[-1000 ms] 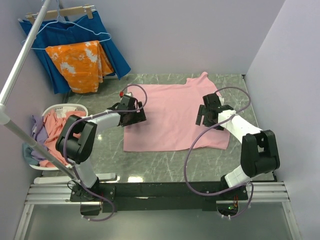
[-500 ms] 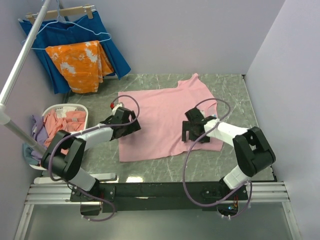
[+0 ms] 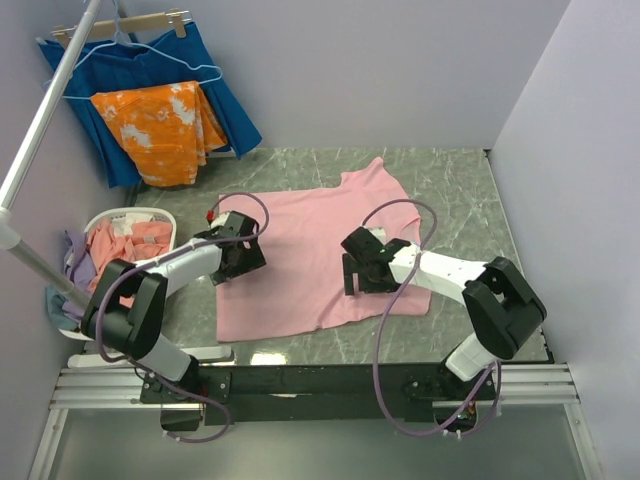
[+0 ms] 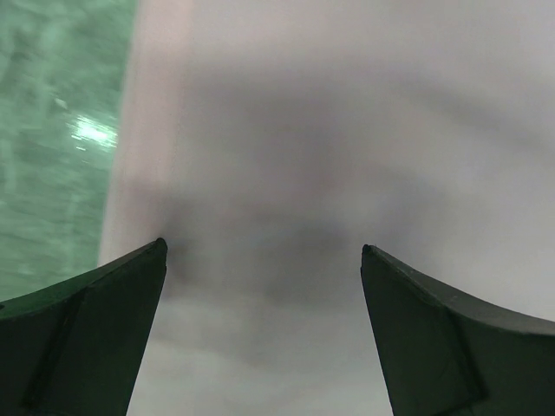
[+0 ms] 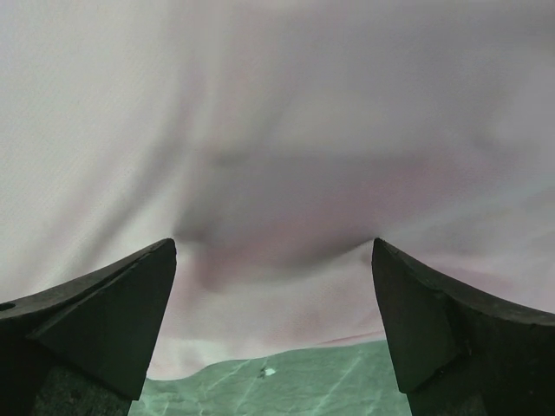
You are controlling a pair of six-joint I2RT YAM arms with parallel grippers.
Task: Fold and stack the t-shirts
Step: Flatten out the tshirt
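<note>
Top external view: the fingertips of neither gripper can be made out, since each black wrist body covers them from above, and it cannot be told whether they touch the cloth. The near right part of the light pink t-shirt (image 3: pixel 320 250) is hidden beneath the right forearm, and the bundled salmon and lilac t-shirts (image 3: pixel 125 245) in the white basket (image 3: pixel 165 216) are only partly seen. Both wrist views are blurred, and the fingers (image 4: pixel 87 338) are cut off at the lower edge. The left arm is bent and laid low, with the left gripper (image 3: pixel 238 262) held over the shirt's left edge. The right arm is reached inward across the table (image 3: pixel 460 190), with the right gripper (image 3: pixel 362 275) set over the shirt's near right part. In the left wrist view the left gripper (image 4: pixel 262 250) is seen with its fingers spread wide. Pink cloth fills the gap between them, and the shirt's edge runs just outside one finger, with green marbled table beyond. In the right wrist view the right gripper (image 5: pixel 273 245) is likewise seen spread wide and pinching nothing. Cloth lies ahead of its fingers (image 5: pixel 95 321), and the hem and a strip of table are seen between them.
</note>
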